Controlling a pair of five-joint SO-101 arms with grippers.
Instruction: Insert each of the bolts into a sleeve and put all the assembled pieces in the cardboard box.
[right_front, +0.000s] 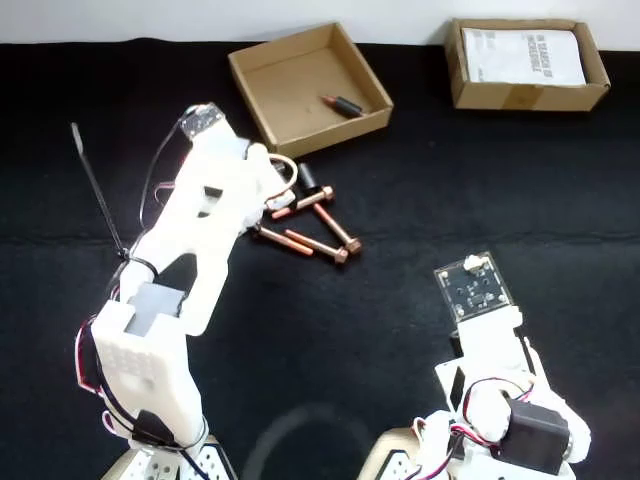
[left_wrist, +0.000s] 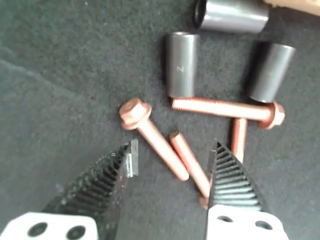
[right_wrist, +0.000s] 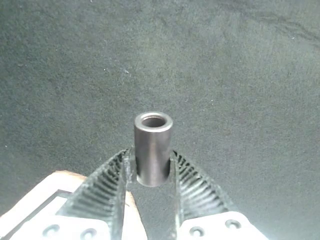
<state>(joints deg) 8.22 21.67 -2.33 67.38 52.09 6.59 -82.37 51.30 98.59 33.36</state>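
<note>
Several copper bolts (left_wrist: 157, 142) lie in a loose heap on the black table, with three dark sleeves (left_wrist: 181, 65) just beyond them. My left gripper (left_wrist: 174, 152) hovers open over the heap, its fingers (left_wrist: 107, 175) either side of two bolt shafts. In the high view the left arm (right_front: 205, 215) ends at the bolts (right_front: 318, 228). My right gripper (right_wrist: 151, 157) is shut on an upright sleeve (right_wrist: 153, 145), hollow end up, above bare table. The right arm (right_front: 490, 340) stands at the front right. The cardboard box (right_front: 262, 75) at the back holds one assembled piece (right_front: 343, 104).
A second cardboard box (right_front: 500, 97) with a printed sheet inside stands at the back right. A thin black rod (right_front: 95, 185) slants beside the left arm. Bare black cloth lies between the bolts and the right arm.
</note>
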